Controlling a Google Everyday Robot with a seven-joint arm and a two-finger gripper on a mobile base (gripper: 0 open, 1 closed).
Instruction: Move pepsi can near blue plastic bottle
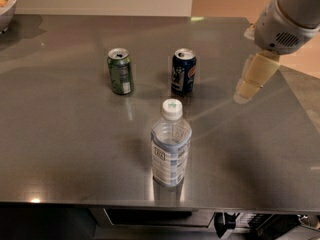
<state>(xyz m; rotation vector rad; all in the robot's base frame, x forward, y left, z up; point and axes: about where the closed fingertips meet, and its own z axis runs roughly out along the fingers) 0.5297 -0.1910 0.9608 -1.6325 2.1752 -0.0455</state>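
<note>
The pepsi can [183, 70], dark blue with a silver top, stands upright at the middle of the steel table [65, 129]. The blue plastic bottle [170, 144], clear with a white cap and pale label, stands upright nearer the front edge, a little left of the can. My gripper [252, 79] hangs over the table's right side, to the right of the pepsi can and apart from it. It holds nothing.
A green can [120, 70] stands upright left of the pepsi can. A white bowl [6, 4] sits at the far left corner. The table's right edge runs just behind the gripper.
</note>
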